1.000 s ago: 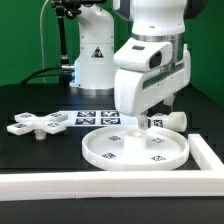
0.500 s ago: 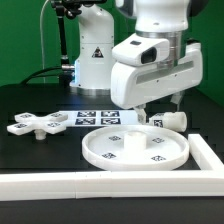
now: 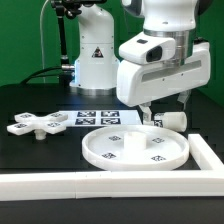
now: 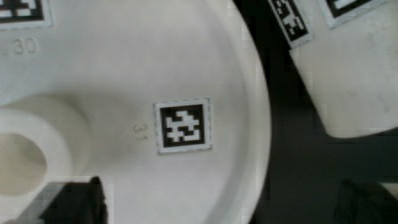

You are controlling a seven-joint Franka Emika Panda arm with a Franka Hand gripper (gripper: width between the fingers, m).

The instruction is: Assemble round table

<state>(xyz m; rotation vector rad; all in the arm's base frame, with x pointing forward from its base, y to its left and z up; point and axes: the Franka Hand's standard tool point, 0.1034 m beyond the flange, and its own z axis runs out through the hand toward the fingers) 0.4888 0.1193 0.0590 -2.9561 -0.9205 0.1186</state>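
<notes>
The large rimmed round disc (image 3: pixel 135 147) lies flat on the black table, tags up. In the wrist view the disc (image 4: pixel 125 90) fills most of the frame, with one tag (image 4: pixel 180 125) and its central socket (image 4: pixel 22 150). The short cylindrical post (image 3: pixel 171 119) lies on its side just behind the disc, and it shows beside the rim in the wrist view (image 4: pixel 352 85). The cross-shaped piece (image 3: pixel 35 124) lies at the exterior view's left. My gripper (image 3: pixel 149 113) hangs above the disc's far rim near the post. It is open and empty (image 4: pixel 217 205), with its dark fingertips (image 4: pixel 71 200) spread wide.
The marker board (image 3: pixel 95 117) lies behind the disc. A long white border rail (image 3: pixel 100 182) runs along the table's front and up the exterior view's right (image 3: pixel 212 152). The robot base (image 3: pixel 92 60) stands at the back.
My gripper has risen and shifted slightly toward the exterior view's right, away from the disc. The disc, post and cross piece have not moved.
</notes>
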